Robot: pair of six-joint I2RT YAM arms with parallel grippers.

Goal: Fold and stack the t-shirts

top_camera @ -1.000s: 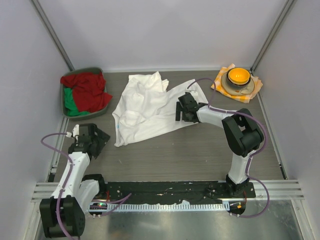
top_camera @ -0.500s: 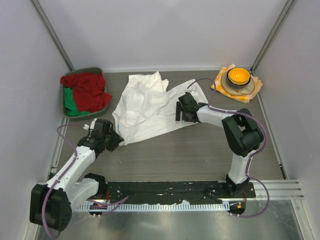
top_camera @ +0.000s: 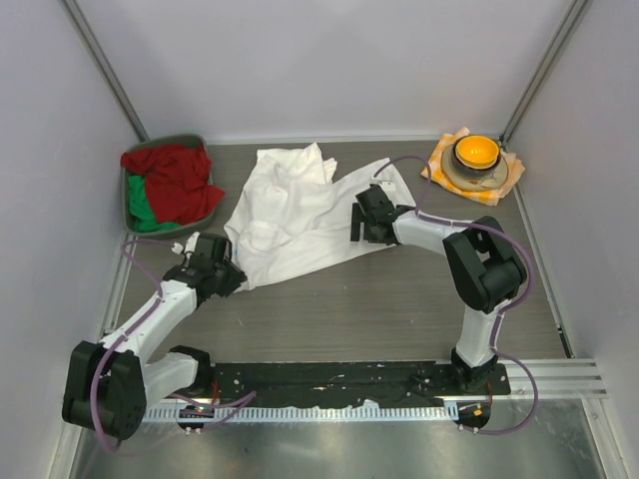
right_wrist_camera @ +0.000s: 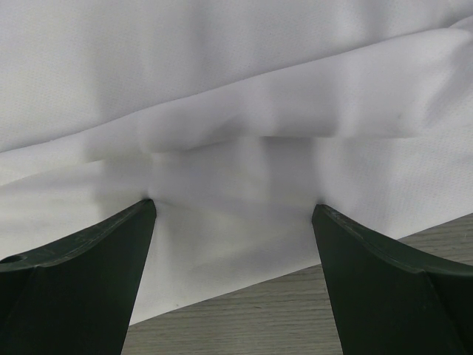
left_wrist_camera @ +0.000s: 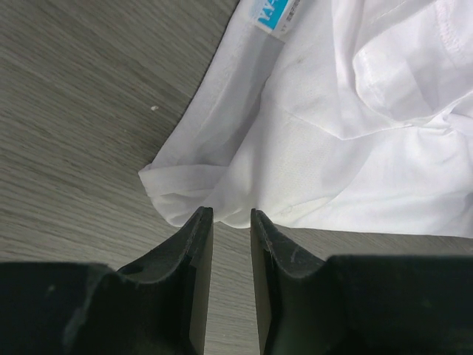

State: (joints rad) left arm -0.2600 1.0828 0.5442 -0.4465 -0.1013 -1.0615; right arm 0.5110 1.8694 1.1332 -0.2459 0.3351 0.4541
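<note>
A crumpled white t-shirt [top_camera: 290, 215] lies spread across the middle of the table. My left gripper [top_camera: 232, 276] sits low at the shirt's near-left corner. In the left wrist view, that gripper [left_wrist_camera: 231, 213] has its jaws a narrow gap apart. Bare table shows between them, and their tips reach the folded hem of the t-shirt [left_wrist_camera: 355, 133], which carries a blue label [left_wrist_camera: 270, 11]. My right gripper [top_camera: 361, 222] rests on the shirt's right side. In the right wrist view it [right_wrist_camera: 233, 203] stands wide open, with its fingertips on the white cloth [right_wrist_camera: 236, 111].
A grey bin [top_camera: 190, 140] holding red and green cloth [top_camera: 165, 185] stands at the back left. An orange bowl [top_camera: 475, 152] on a checked cloth [top_camera: 509, 175] sits at the back right. Walls close in the left, right and far sides.
My left arm has moved a little further in, onto the shirt's near-left corner, and its jaws have narrowed. The right arm has not moved.
</note>
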